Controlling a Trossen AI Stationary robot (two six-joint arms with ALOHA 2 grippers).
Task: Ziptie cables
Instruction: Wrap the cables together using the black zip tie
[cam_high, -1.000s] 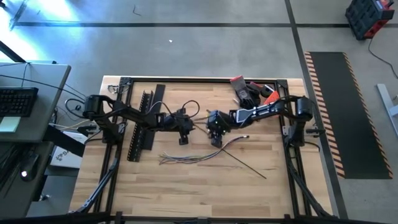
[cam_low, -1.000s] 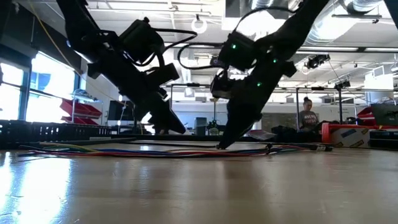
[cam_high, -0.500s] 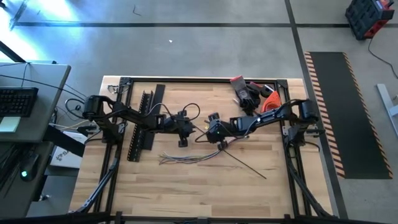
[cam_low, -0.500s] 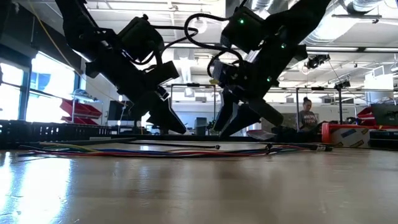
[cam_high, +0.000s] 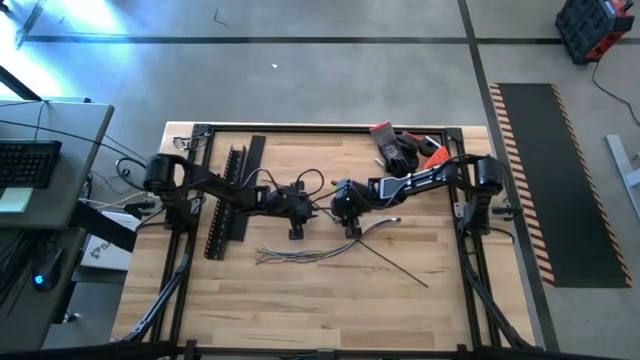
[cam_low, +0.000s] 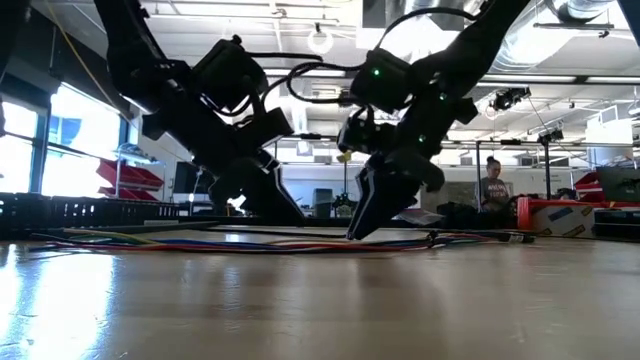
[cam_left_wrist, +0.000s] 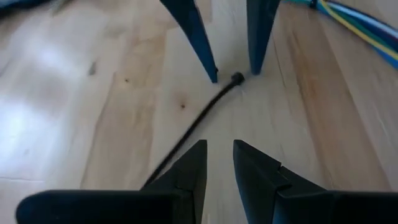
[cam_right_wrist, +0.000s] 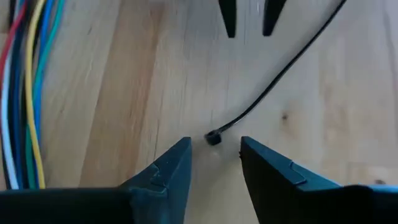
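Observation:
A thin black zip tie (cam_left_wrist: 198, 119) lies flat on the wooden table between my two grippers. Its small square head (cam_right_wrist: 213, 138) sits between the fingertips of my right gripper (cam_right_wrist: 214, 149), which is open and points slantwise down at the table; I see no touch. My left gripper (cam_left_wrist: 219, 158) faces it from the other side, a little above the wood, narrowly open, with the tie's strap passing beside its fingers. The cables (cam_high: 320, 252), a loose bunch of thin coloured wires, lie on the table nearer the front edge, and also show in the right wrist view (cam_right_wrist: 25, 93).
A slotted black rail (cam_high: 228, 200) and a flat black strip (cam_high: 252, 150) lie at the left. Red, black and orange tools (cam_high: 405, 148) sit at the far right. Another long black tie (cam_high: 395, 267) lies right of the cables. A person (cam_low: 494, 185) sits in the room beyond.
My right gripper rose off the table and tipped up half a second ago. It has come back down with its wrist rolled, and its fingertips again stand at the wood by the tie's head. The cables have not moved.

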